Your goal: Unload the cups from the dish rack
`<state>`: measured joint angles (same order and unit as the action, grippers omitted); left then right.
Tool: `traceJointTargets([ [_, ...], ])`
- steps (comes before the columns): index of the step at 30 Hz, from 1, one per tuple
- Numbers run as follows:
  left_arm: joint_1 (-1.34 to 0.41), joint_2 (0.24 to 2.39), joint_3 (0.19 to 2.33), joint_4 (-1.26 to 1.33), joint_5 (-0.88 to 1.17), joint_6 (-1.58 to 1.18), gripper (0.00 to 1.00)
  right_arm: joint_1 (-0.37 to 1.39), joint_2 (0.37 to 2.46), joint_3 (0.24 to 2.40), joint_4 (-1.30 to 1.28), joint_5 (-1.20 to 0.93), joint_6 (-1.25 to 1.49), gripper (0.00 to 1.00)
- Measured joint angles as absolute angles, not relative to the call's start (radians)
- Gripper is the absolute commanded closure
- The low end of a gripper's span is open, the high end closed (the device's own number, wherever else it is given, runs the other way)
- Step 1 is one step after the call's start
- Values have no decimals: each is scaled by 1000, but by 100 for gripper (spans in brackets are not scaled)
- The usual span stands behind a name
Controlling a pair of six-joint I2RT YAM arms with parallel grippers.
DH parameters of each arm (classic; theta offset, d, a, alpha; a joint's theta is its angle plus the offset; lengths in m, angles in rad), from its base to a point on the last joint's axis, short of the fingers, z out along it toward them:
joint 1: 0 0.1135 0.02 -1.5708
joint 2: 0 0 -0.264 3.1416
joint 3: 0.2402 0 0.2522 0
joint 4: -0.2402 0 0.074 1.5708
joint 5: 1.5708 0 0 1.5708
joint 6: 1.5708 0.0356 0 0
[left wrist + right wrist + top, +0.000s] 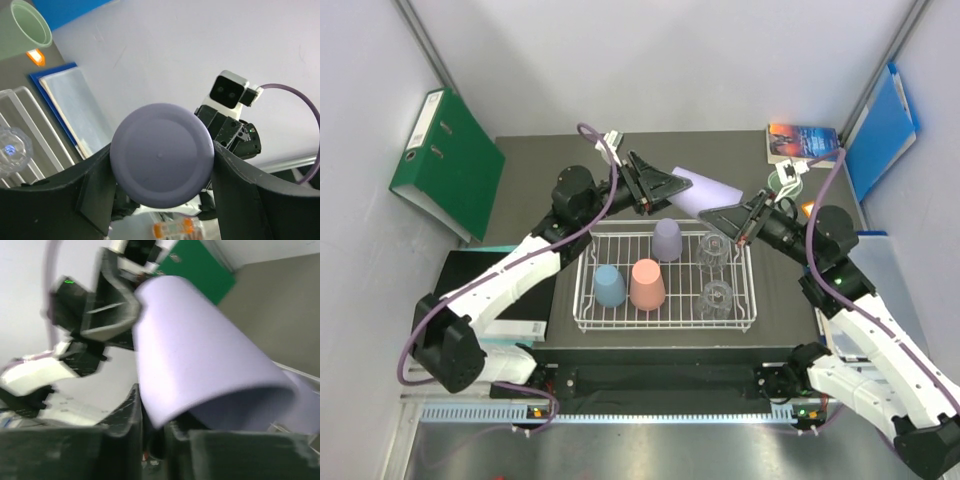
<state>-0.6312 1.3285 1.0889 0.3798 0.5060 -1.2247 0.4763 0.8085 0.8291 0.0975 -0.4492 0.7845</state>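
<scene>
The white wire dish rack (752, 318) sits mid-table. Upside down in it are a lilac cup (667, 240), a blue cup (609, 286), a salmon pink cup (647, 285) and two clear glasses (713, 250) (717, 297). A second lilac cup (708, 190) hangs on its side above the rack's far edge, between both grippers. My left gripper (678, 186) (162, 155) has its fingers against both sides of the cup's base (160, 150). My right gripper (720, 212) (155, 427) pinches the cup's rim wall (200, 365). A green cup (788, 178) (30, 22) stands on the table at back right.
A green binder (448, 165) leans on the left wall and a blue folder (880, 130) on the right wall. A book (802, 140) lies at the back right by the green cup. A black and white device (480, 290) lies left of the rack.
</scene>
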Motion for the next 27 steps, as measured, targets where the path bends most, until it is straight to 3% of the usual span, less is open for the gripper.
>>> traceJointTargets([
  [1,-627,1334,1085,385,513,-1250,43,480,809,830,110,-467,796,100],
  [2,-625,1336,1085,390,518,-1267,4,484,810,833,114,-469,799,100],
  [3,-625,1338,1086,393,522,-1269,1,484,808,837,117,-472,797,100],
  [9,-607,1317,1161,64,390,-1066,1,482,816,973,-126,-279,698,100],
  [13,-504,1269,1190,-143,202,-991,1,481,956,1293,-373,-57,610,100],
  [21,-472,1308,1329,-444,-41,-913,1,411,1622,2191,-866,242,622,100],
  [23,-472,1334,1346,-495,-63,-904,1,387,1786,2294,-952,234,643,100],
  [27,-472,1369,1346,-582,-93,-883,1,361,2003,2286,-1106,200,677,100],
])
